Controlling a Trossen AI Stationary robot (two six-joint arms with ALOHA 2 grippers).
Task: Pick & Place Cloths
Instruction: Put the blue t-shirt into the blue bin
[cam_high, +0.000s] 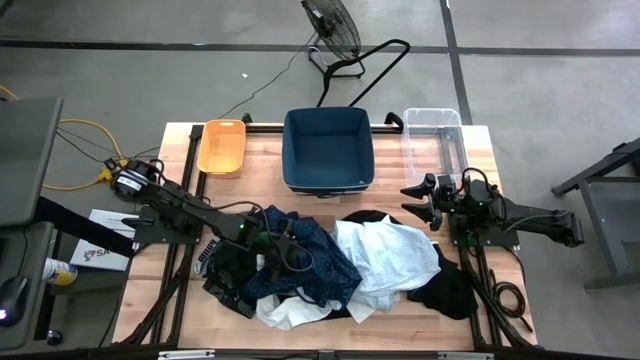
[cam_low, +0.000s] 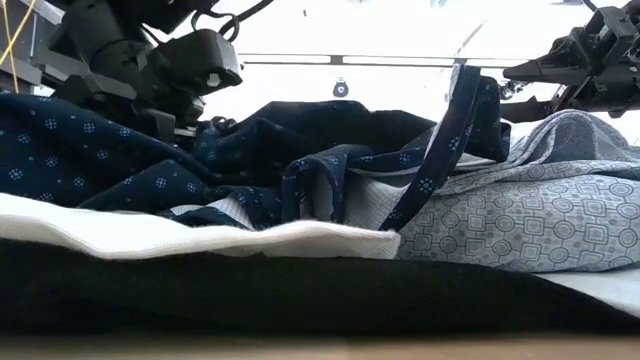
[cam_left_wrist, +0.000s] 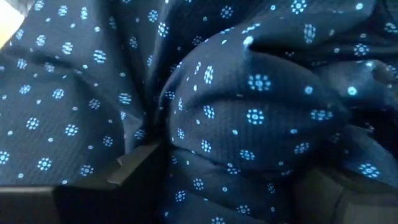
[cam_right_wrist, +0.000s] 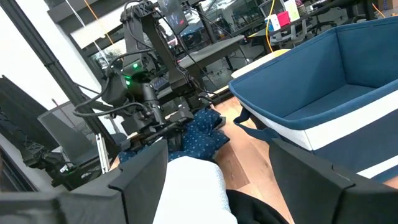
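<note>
Left wrist view: navy patterned cloth (cam_left_wrist: 249, 118) hiding tool.

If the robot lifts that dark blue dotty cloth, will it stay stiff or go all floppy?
Probably floppy: the navy patterned cloth already lies in soft folds and bunches. It will likely drape and dangle. It may tug the white cloth it overlaps.

Two black jointed arms with looped cables; green lights, perhaps indicators.
</note>
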